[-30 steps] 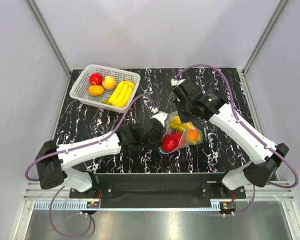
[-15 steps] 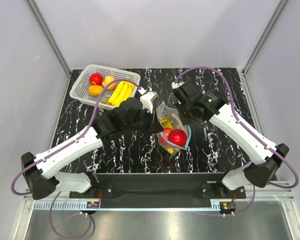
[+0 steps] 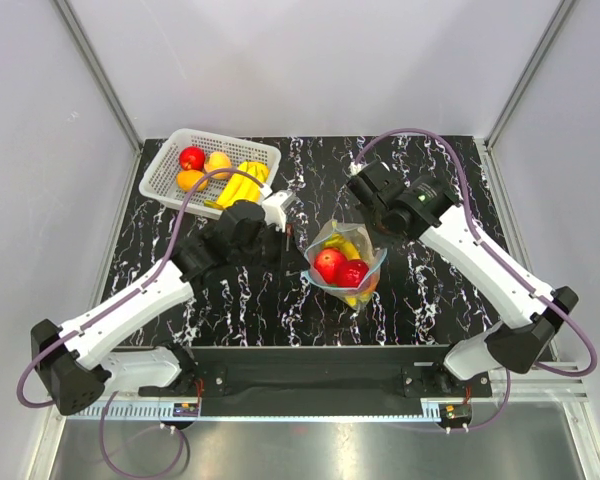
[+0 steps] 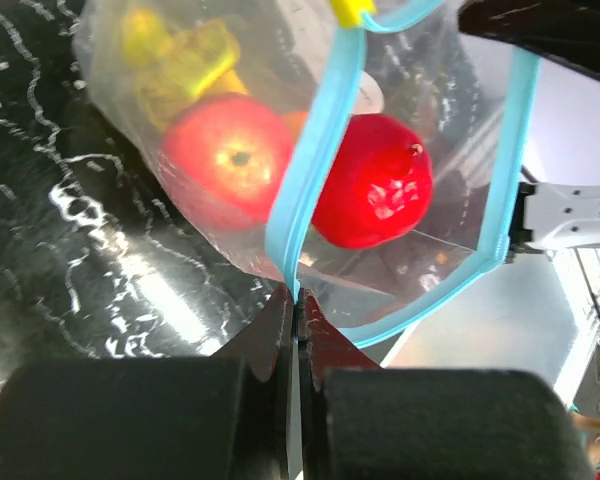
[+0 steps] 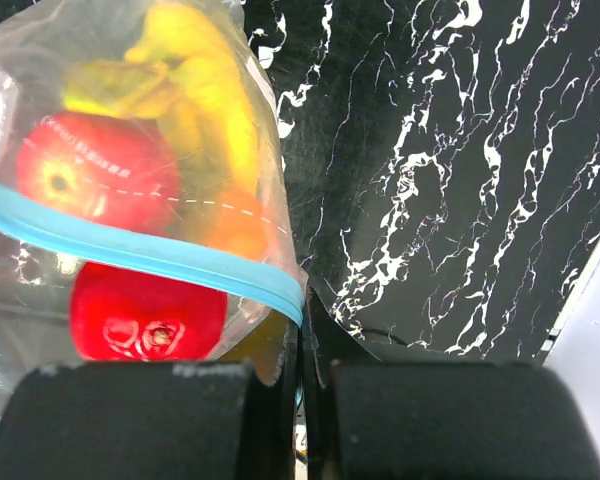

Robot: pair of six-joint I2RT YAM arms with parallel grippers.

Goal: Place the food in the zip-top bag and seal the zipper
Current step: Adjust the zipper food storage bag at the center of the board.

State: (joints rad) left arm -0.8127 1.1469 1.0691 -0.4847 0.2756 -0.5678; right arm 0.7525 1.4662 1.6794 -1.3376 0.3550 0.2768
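The clear zip-top bag (image 3: 342,265) hangs between both grippers over the middle of the table. It holds two red apples (image 3: 329,264), bananas (image 3: 344,243) and an orange fruit (image 5: 235,225). My left gripper (image 4: 298,300) is shut on the blue zipper (image 4: 315,160) at the bag's left end. Its two strips stand apart there, with an apple (image 4: 372,195) showing between them and a yellow slider (image 4: 352,10) at the far end. My right gripper (image 5: 300,318) is shut on the zipper (image 5: 130,245) at the other corner. From above, the left gripper (image 3: 298,240) and right gripper (image 3: 373,243) flank the bag.
A white lattice basket (image 3: 163,163) stands at the back left with a red apple (image 3: 191,157), a peach-coloured fruit (image 3: 218,163), an orange fruit (image 3: 190,180) and bananas (image 3: 242,183). The left arm's cable crosses its near side. Grey walls close in the black marbled table (image 3: 440,290).
The left arm has swung from the near side up toward the basket, still pinching the bag's edge. The bag has turned and shifted, with the apples now facing up.
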